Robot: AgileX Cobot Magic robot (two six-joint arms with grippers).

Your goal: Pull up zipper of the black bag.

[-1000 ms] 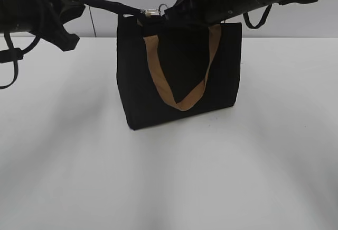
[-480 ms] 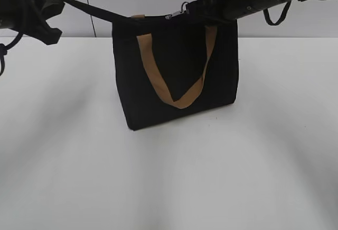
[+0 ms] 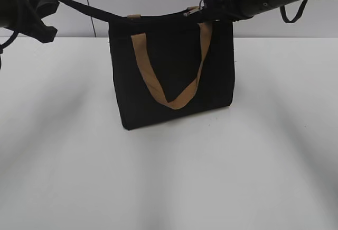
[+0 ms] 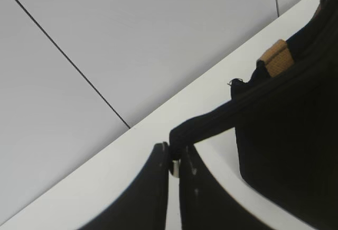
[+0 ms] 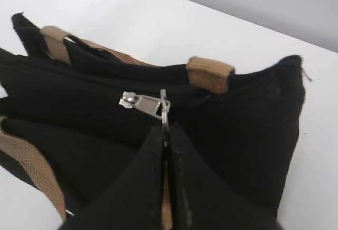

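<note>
The black bag [image 3: 169,76] stands upright on the white table, a tan handle [image 3: 171,100] hanging down its front. My left gripper [image 4: 173,153] is shut on the black fabric tail [image 4: 206,127] at the bag's left top end and holds it taut; it sits at the far left in the exterior view [image 3: 50,2]. My right gripper [image 5: 165,129] is shut on the pull tab of the silver zipper [image 5: 142,103], near the right end of the bag's top. The zipper also shows in the exterior view [image 3: 193,10].
The white table [image 3: 169,177] spreads round the bag, with a pale wall behind. The second tan handle's ends [image 5: 208,74] lie on the far side of the zip track. The black-covered right arm hangs above the bag's top right corner, the left one out to the left of the bag.
My right gripper has drawn the zipper rightward along the bag's top, from left of the middle to near the right end. The left gripper moved left, stretching the tail.
</note>
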